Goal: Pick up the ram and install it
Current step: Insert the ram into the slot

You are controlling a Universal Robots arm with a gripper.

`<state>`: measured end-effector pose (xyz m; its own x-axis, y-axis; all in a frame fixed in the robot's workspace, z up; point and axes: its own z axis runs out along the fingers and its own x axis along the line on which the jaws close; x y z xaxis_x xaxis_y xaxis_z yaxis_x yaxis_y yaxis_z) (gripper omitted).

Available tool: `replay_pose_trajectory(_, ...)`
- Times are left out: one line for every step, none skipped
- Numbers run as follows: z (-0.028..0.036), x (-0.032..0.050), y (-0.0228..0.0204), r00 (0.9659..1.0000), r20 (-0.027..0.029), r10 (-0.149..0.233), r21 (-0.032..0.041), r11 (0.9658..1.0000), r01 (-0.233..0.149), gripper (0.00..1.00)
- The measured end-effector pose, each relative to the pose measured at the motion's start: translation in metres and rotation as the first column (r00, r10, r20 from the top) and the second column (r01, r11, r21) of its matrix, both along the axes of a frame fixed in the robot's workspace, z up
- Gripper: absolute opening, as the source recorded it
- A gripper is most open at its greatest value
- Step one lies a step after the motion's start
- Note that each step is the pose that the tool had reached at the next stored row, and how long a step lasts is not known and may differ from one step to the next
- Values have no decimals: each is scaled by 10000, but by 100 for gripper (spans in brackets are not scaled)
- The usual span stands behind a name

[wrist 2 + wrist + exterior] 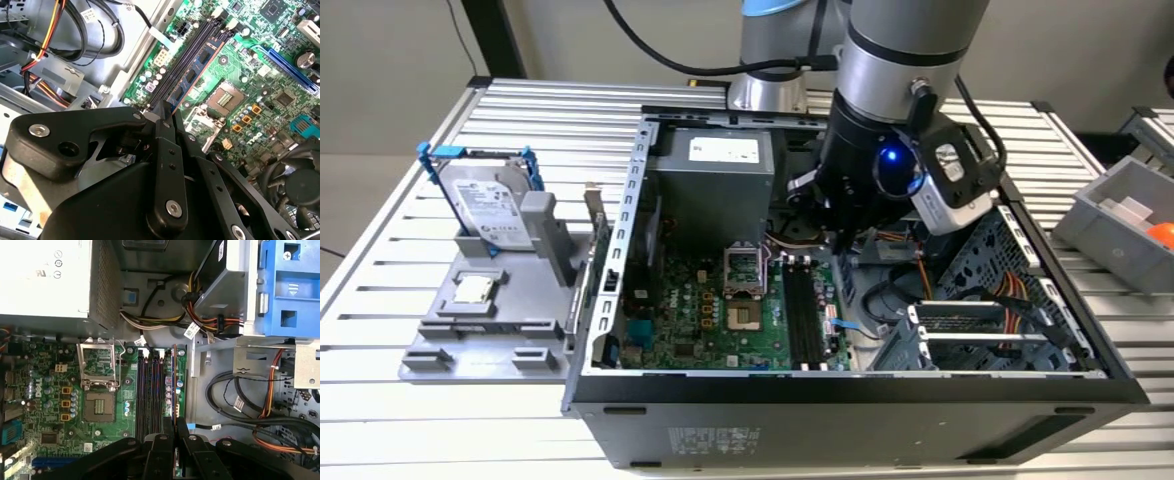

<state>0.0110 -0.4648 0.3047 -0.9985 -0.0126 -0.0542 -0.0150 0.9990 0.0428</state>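
Jaws clamped on the middle of the ram, we hold it on edge along the outermost of the memory slots at the motherboard edge nearest the cables, where pressing from one end could, we judge, seat it crooked.

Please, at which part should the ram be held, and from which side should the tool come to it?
Pinch the ram across its two flat faces, near its free long edge, coming from straight above the motherboard. It is thin and stands on edge along the black memory slots, so that edge seems the only open one. The tool grips it this way, near the middle of its length.
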Motion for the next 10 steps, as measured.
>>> replay_pose_trajectory(-7,0,0,10000,0,0,-1,10000,0,0)
replay_pose_trajectory(-14,0,0,10000,0,0,-3,10000,0,0)
replay_pose_trajectory(-22,0,0,10000,0,1,-4,10000,-1,0)
replay_pose_trajectory(-31,0,0,10000,0,1,-5,10000,-1,0)
replay_pose_trajectory(-40,0,0,10000,0,1,-7,10000,-1,0)
replay_pose_trajectory(-49,0,0,10000,0,1,-9,10000,-1,0)
replay_pose_trajectory(-59,1,0,10000,0,1,-10,10000,-1,0)
replay_pose_trajectory(-68,1,0,10000,0,1,-12,10000,-1,0)
replay_pose_trajectory(-76,1,0,10000,0,1,-14,10000,-1,0)
replay_pose_trajectory(-85,0,0,10000,0,1,-14,10000,-1,0)
